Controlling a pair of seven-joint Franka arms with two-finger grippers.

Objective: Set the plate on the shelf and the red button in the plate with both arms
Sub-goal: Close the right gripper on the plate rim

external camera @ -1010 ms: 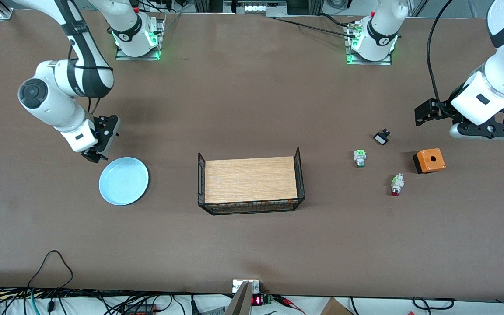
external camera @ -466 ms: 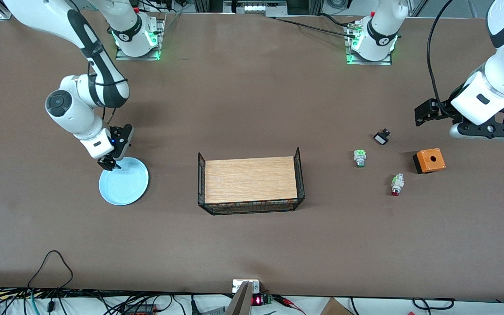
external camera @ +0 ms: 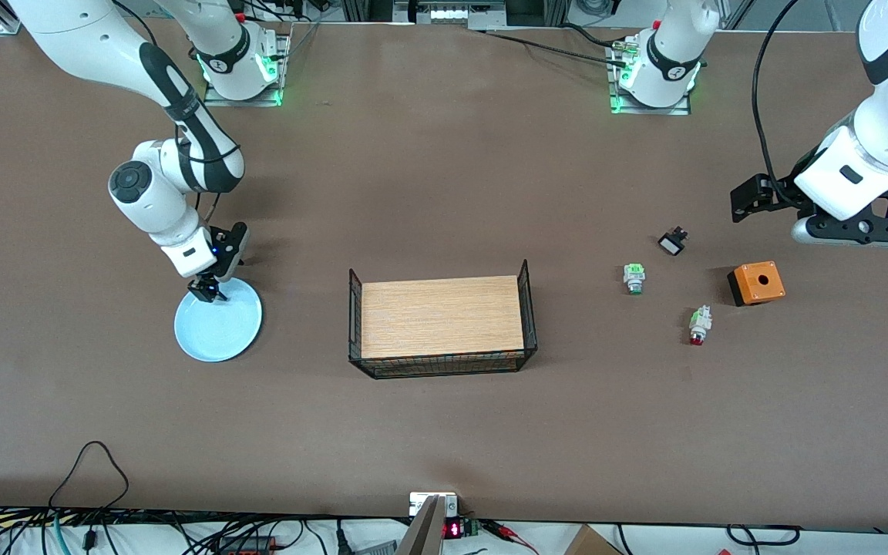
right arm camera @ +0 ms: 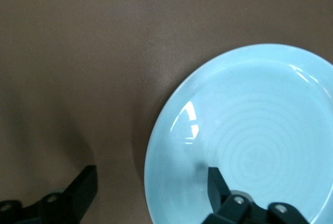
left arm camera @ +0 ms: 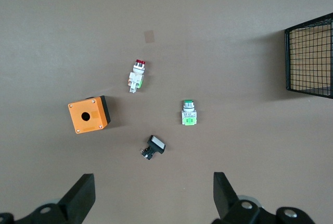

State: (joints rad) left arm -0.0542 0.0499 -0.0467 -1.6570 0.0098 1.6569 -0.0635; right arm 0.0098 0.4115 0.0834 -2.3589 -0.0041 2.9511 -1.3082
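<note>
What moved: the right arm [external camera: 174, 85] has come down, so the right gripper [external camera: 205, 291] now sits at the rim of the plate [external camera: 218, 320]. A second ago it was up beside the plate, not over it.
Left arm: the left arm [external camera: 868, 154] has not moved. It waits, with the left gripper [external camera: 822, 212] up in the air near the orange box [external camera: 756, 282].
Basket: the wire basket [external camera: 439, 320] with the wood floor sits in the middle, well apart from both grippers.
Plate: it lies flat on the table. Its rim runs between the right jaws, one finger [right arm camera: 216, 182] over the blue inside and the other finger [right arm camera: 78, 187] over bare table.
Right jaws: spread wide, just starting to come together, not pinching yet.
Left jaws: spread wide, holding nothing.
Red button: the red button [external camera: 697, 325] lies on the table, out in front of the left jaws, near the green button [external camera: 634, 277] and the small black switch [external camera: 672, 242].
What it means: I think the plate grab is about to happen. The red button is not yet touched.
</note>
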